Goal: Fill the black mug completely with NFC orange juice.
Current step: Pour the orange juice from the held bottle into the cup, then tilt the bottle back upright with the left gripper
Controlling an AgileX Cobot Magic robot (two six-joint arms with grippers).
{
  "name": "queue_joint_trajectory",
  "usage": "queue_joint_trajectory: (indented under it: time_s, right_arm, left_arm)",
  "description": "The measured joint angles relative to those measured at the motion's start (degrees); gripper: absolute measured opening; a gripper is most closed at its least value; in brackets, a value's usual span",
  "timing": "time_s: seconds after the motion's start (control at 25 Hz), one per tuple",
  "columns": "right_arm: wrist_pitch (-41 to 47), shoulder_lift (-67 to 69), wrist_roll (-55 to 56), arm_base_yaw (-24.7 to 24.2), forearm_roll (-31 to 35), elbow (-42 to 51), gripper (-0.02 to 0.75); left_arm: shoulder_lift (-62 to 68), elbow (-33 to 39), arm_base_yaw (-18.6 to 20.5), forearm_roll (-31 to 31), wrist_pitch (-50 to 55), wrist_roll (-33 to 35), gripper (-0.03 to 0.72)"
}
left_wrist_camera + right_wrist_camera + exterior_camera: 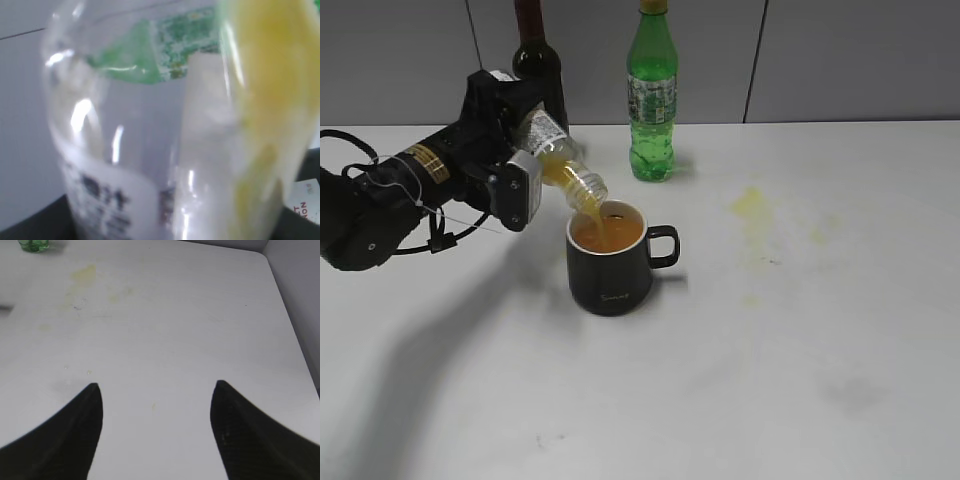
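Observation:
The black mug (612, 280) stands mid-table with its handle to the right and holds orange juice (607, 233) close to its rim. My left gripper (525, 140) is shut on the small clear juice bottle (560, 165). The bottle is tilted neck-down, its mouth over the mug's left rim, and juice lies in its neck. In the left wrist view the bottle (150, 150) fills the frame, blurred, with orange juice (270, 100) along its right side; the gripper's fingers show dark in the bottom corners. My right gripper (156, 390) hangs open over bare table, with nothing between its fingers.
A green soda bottle (652, 100) and a dark wine bottle (535, 55) stand at the back by the wall, behind the mug. Yellowish stains (752, 205) mark the table to the mug's right. In the right wrist view the table's edge (290, 315) meets the wall.

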Motion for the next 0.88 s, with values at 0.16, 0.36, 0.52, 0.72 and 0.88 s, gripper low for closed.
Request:
queue_joint_trajectory:
  time_s: [0.16, 0.36, 0.52, 0.72, 0.88]
  right_arm:
    - [0.00, 0.00, 0.00, 0.00, 0.00, 0.00, 0.515]
    - [0.00, 0.00, 0.00, 0.00, 0.00, 0.00, 0.515]
    - [0.00, 0.00, 0.00, 0.00, 0.00, 0.00, 0.515]
    - [0.00, 0.00, 0.00, 0.00, 0.00, 0.00, 0.515]
    - [0.00, 0.00, 0.00, 0.00, 0.00, 0.00, 0.515]
  left_arm:
    - [0.00, 0.00, 0.00, 0.00, 0.00, 0.02, 0.468]
    - [0.00, 0.00, 0.00, 0.00, 0.00, 0.07, 0.468]
    - [0.00, 0.00, 0.00, 0.00, 0.00, 0.75, 0.468]
    - [0.00, 0.00, 0.00, 0.00, -0.05, 1.55, 0.468]
    - [0.00, 0.00, 0.00, 0.00, -0.17, 1.59, 0.468]
